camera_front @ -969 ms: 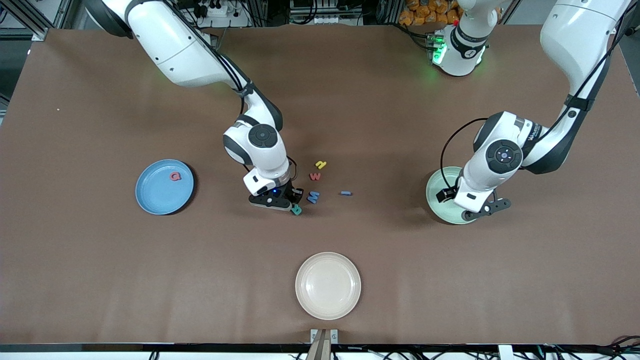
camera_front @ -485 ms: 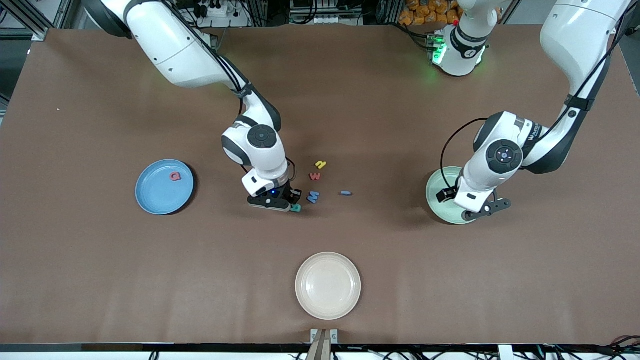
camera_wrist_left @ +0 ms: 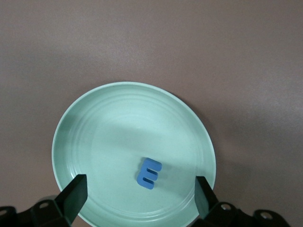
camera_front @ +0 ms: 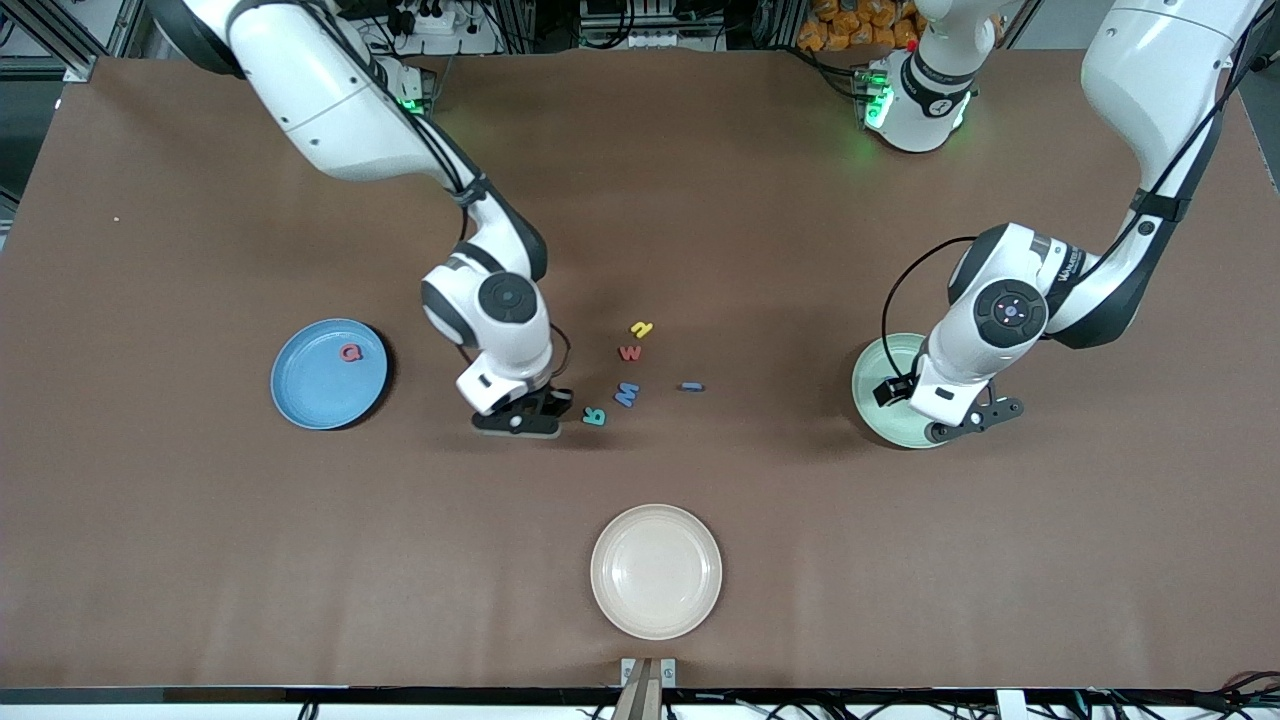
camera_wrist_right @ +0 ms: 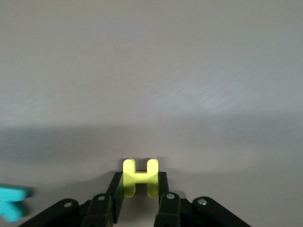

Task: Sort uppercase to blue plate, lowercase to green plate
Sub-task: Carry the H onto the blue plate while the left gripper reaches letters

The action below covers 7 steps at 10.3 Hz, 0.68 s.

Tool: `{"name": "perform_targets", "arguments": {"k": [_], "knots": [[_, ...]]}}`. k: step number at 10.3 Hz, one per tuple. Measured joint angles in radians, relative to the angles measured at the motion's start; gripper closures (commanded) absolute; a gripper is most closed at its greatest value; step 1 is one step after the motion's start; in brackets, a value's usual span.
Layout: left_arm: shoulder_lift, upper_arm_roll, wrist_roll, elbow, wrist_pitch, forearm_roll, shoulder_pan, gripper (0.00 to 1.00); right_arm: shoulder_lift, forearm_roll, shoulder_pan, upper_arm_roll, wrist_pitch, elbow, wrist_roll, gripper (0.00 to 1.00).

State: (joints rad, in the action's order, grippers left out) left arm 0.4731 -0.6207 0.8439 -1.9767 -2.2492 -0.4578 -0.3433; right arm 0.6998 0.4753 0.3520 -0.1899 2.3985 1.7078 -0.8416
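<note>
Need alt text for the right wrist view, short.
The right gripper is shut on a yellow H, held over the bare brown table. A blurred teal letter lies on the table at the frame's edge.

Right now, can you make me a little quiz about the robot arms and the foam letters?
1. True or false: the red Q lies on the blue plate.
2. What does the right gripper hold? A) teal R B) yellow H C) nothing
3. Fill in: the left gripper hangs open over the ____ plate, where a small blue E lies.

Key: 1 true. 2 B, the yellow H; the teal R lies on the table beside that gripper. 3 green, the green plate.
</note>
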Motion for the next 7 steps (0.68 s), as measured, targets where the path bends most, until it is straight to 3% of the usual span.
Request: {"name": "perform_targets", "arguments": {"k": [2, 4, 7], "knots": [[0.0, -0.007, 0.034, 0.015, -0.002, 0.053, 0.013, 0.0, -0.06, -0.007, -0.062, -0.011, -0.146, -0.011, 0.171, 0.69], [0.004, -0.013, 0.193, 0.045, -0.002, 0.073, 0.079, 0.0, -0.141, -0.043, -0.109, -0.011, -0.252, 0.008, 0.341, 0.69], [0.075, -0.014, 0.555, 0.112, -0.002, 0.077, 0.237, 0.0, -0.299, -0.063, -0.214, -0.004, -0.209, 0.218, 0.531, 0.69]]}}
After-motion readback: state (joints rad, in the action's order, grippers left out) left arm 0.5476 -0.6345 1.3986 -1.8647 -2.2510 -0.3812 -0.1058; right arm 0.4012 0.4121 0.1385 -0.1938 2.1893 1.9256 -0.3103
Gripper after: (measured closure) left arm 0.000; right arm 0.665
